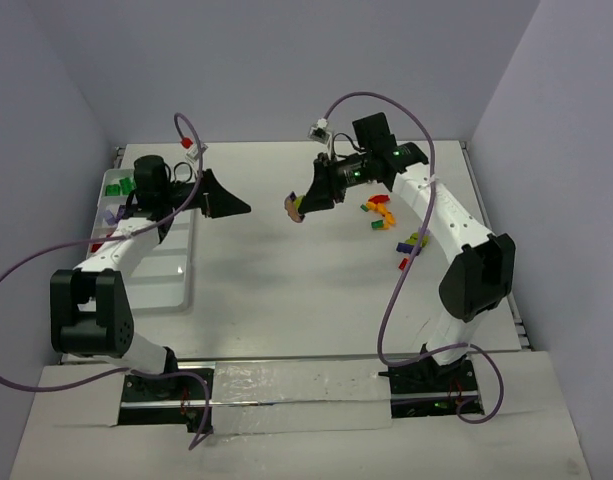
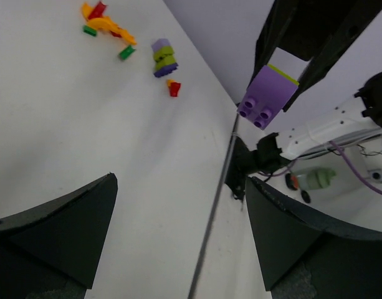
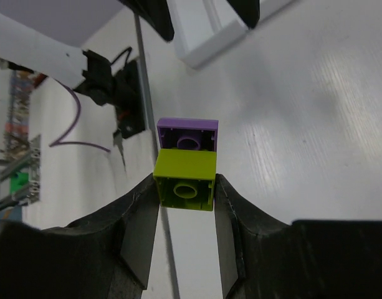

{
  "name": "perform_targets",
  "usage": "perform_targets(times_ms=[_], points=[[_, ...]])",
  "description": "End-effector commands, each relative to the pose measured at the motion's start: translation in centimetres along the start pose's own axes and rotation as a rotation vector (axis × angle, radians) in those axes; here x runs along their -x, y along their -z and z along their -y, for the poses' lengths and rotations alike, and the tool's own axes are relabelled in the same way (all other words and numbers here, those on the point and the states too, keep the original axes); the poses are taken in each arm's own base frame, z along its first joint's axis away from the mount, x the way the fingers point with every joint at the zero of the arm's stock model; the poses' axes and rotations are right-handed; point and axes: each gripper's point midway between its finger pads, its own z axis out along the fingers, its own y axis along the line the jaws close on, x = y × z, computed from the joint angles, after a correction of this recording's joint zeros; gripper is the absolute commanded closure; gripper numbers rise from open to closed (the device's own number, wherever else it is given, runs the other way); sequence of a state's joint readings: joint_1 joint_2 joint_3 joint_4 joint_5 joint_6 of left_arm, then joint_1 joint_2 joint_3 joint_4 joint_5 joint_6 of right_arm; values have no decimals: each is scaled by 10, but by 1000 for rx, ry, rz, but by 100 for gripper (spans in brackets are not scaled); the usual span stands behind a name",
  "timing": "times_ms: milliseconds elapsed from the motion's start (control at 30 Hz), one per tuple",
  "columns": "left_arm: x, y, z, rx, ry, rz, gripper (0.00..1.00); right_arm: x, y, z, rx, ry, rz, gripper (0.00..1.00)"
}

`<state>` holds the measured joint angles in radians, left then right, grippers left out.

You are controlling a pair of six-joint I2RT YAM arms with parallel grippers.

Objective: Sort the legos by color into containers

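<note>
White table [image 1: 286, 290], loose legos [image 1: 381, 210] near right tool [image 1: 296, 208], tray [image 1: 186, 300] left

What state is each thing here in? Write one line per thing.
Left end effector, open, empty.
Right end effector, shut on the lime green brick.
Lime green brick, gripped, off the table.
Purple brick, stuck to the lime one.
Tray, holds a few bricks.
Loose legos, scattered, unsorted.

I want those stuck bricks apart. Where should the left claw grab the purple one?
Probably pinch the purple brick by its flat sides, coming from the left, opposite the right gripper. It sticks out past those fingers, which clamp only the lime brick.
</note>
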<state>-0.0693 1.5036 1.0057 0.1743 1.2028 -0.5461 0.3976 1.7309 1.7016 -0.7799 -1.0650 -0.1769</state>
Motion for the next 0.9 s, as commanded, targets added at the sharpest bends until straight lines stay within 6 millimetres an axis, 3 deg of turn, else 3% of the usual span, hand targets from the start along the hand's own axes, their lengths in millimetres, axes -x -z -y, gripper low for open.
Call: perform_targets(times_ms=[0,167,233,533,867], points=[[12,-10,58,-182,-70,5,8,44,-8,-25,159,-36,162,100],[4,-18,75,-262,-56,12,8,49,-14,-31,236,-99,195,100],[10,-16,94,-324,-100,54,8,50,-15,-32,262,-110,209,100],[19,-32,90,-308,-82,57,13,53,-16,-43,318,-132,213,100],[27,-34,99,-330,-73,71,20,48,-24,-49,332,-127,195,100]])
